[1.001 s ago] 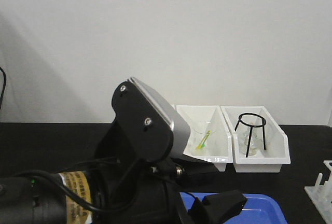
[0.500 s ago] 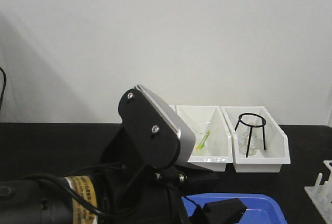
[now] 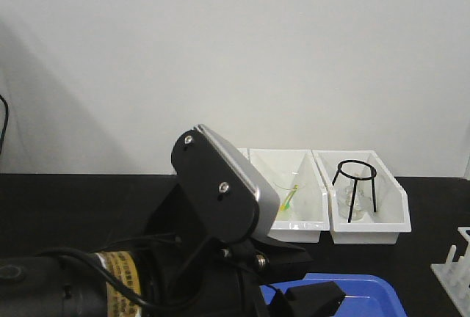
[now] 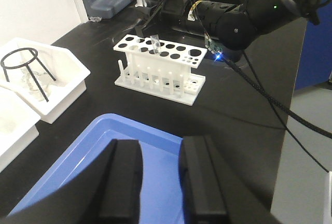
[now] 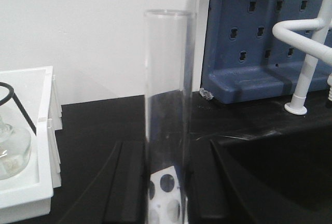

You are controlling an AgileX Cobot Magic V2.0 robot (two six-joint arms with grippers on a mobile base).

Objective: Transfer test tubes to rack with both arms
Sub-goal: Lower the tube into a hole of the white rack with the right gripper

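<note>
A clear glass test tube (image 5: 166, 79) stands upright between the black fingers of my right gripper (image 5: 166, 149), which is shut on it. Under the tube shows the white rack (image 5: 165, 193) with its round holes. In the left wrist view the rack (image 4: 158, 66) stands on the black table, the tube's (image 4: 154, 42) lower end sits at a hole in its top plate, and the right arm (image 4: 233, 19) reaches in from behind. My left gripper (image 4: 160, 149) hangs open over the corner of the blue tray (image 4: 119, 123), holding nothing. The left arm (image 3: 213, 199) fills the front view.
Two white bins (image 3: 290, 196) stand at the back; one holds a black ring stand (image 3: 355, 181). A flask (image 5: 10, 151) lies in a bin. A blue pegboard (image 5: 264, 32), a white pipe (image 5: 311, 53) and a dark sink (image 5: 275, 177) lie behind the rack.
In the front view the left arm's wrist cover has shifted a little to the right and down. The bins, tray and rack have stayed put.
</note>
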